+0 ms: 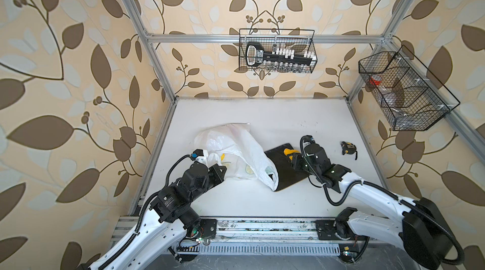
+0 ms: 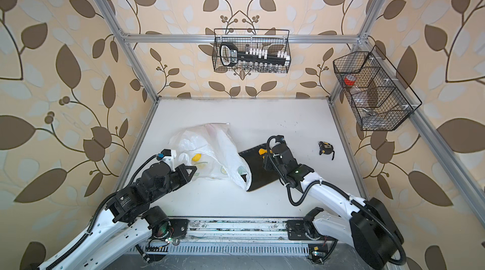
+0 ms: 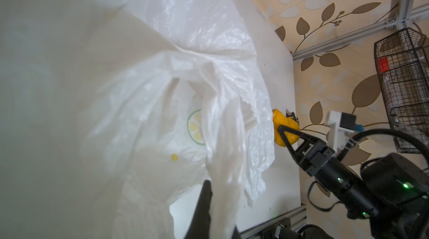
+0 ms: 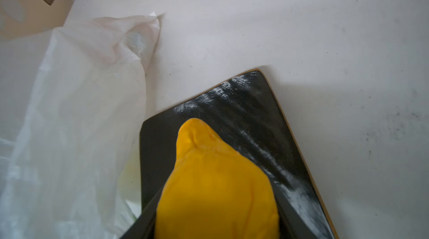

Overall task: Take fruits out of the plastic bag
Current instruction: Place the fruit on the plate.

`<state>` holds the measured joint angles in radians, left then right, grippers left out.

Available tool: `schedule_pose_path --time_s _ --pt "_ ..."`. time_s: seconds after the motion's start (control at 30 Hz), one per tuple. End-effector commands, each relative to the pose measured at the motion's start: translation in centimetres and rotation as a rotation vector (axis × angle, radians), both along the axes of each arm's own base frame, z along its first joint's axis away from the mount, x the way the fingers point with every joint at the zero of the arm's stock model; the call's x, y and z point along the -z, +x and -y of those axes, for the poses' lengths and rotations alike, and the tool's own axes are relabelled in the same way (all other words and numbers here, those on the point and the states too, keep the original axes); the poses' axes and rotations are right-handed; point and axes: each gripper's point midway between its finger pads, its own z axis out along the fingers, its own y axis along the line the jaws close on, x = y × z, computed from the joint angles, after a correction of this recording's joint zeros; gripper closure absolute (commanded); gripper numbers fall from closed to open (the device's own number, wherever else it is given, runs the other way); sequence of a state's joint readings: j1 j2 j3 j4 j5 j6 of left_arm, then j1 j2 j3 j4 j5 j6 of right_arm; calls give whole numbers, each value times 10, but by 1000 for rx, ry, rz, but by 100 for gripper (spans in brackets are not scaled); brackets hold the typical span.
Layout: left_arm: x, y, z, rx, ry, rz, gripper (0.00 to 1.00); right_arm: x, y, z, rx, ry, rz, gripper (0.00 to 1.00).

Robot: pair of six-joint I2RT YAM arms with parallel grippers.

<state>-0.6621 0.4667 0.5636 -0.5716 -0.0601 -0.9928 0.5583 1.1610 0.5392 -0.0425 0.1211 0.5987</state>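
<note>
The translucent white plastic bag (image 1: pixel 236 145) (image 2: pixel 210 142) lies crumpled on the white table, its mouth toward the black tray (image 1: pixel 283 174) (image 2: pixel 258 174). My left gripper (image 1: pixel 214 163) (image 3: pixel 216 214) is shut on a twisted strip of the bag (image 3: pixel 220 145) at its near left side. My right gripper (image 1: pixel 293 158) (image 4: pixel 216 226) is shut on a yellow lemon-like fruit (image 1: pixel 288 152) (image 4: pixel 216 191) just above the tray's (image 4: pixel 243 110) far end. A yellow shape (image 2: pixel 196 157) shows through the bag; I cannot tell whether it is fruit or print. No other fruits show.
A black-and-yellow tape measure (image 1: pixel 348 148) (image 2: pixel 326 148) lies on the table to the right of the tray. Wire baskets hang on the back wall (image 1: pixel 277 53) and the right wall (image 1: pixel 404 93). Aluminium frame posts border the table.
</note>
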Motion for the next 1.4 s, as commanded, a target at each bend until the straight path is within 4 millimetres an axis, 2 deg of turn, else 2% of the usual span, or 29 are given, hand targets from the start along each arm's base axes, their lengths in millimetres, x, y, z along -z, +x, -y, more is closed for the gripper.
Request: schedule_pose_path --time_s 0.0,0.2,0.33,0.47,0.6,0.67,0.73,0.83,0.93,1.03,1.07,1.13,1.27,1.37 --pt "-23 0 4 30 -21 56 100 5 19 -6 11 -3 32 66" --pt "-25 -2 5 43 -24 57 100 31 30 -6 16 -52 -3 61" --pt "-24 -2 6 48 -21 53 100 37 30 -4 22 -67 -15 40" --pt "-25 -2 6 52 -15 55 100 22 27 3 31 -84 13 24" --pt "-22 -4 5 52 -9 47 100 -3 22 9 22 -99 50 20" --pt "-20 -4 4 50 -5 43 100 -22 18 8 -2 -89 80 20" --pt "-19 -5 3 48 -3 39 100 -45 10 -2 -65 -56 123 19" --pt "-16 -6 2 43 2 30 100 -77 -18 -43 -249 10 202 19" --pt "-14 -6 -1 31 6 22 100 -87 -54 -84 -409 26 224 19" --pt "-12 -7 -1 27 4 14 100 -81 -78 -111 -482 -38 228 19" --pt "-11 -6 -1 24 3 13 96 -78 -82 -117 -490 -61 229 19" --pt "-12 -7 -1 23 2 12 82 -65 -83 -125 -486 -112 213 19" --pt "-13 -9 -6 15 23 0 69 -43 -78 -135 -471 -169 169 22" --pt "-11 -12 -13 -4 54 -19 61 -32 -75 -143 -467 -171 149 30"
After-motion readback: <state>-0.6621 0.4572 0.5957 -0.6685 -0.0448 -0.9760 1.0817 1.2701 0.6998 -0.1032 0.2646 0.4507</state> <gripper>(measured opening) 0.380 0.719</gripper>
